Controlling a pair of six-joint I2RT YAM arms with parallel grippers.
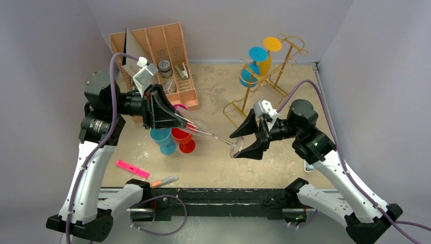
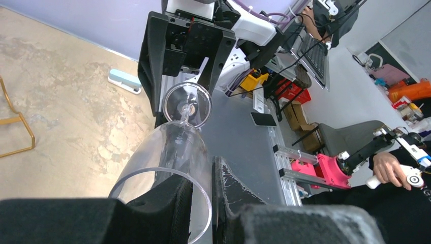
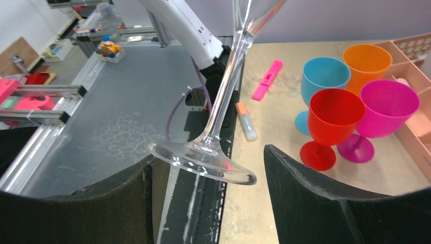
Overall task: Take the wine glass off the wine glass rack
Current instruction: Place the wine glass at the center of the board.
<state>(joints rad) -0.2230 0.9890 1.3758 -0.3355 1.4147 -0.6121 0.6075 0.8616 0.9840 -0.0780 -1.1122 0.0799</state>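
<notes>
A clear wine glass (image 1: 213,134) hangs slanted over the table, off the gold wire wine glass rack (image 1: 277,81) at the back right. My left gripper (image 1: 183,122) is shut on its bowl (image 2: 167,157), one finger inside the rim and one outside. The glass's foot (image 3: 203,162) lies between the fingers of my right gripper (image 3: 208,193), which stands open. Its right finger (image 3: 305,188) is clear of the foot, and the left finger is close beside it. A blue glass (image 1: 251,68) and a yellow glass (image 1: 268,53) hang upside down on the rack.
Red (image 1: 183,138), blue (image 1: 161,137) and magenta (image 1: 180,108) cups stand below the held glass, with an orange cup (image 3: 367,58) behind them. A tan slotted organiser (image 1: 162,56) sits at the back left. A pink marker (image 1: 132,169) and an orange-capped marker (image 1: 165,180) lie near the front edge.
</notes>
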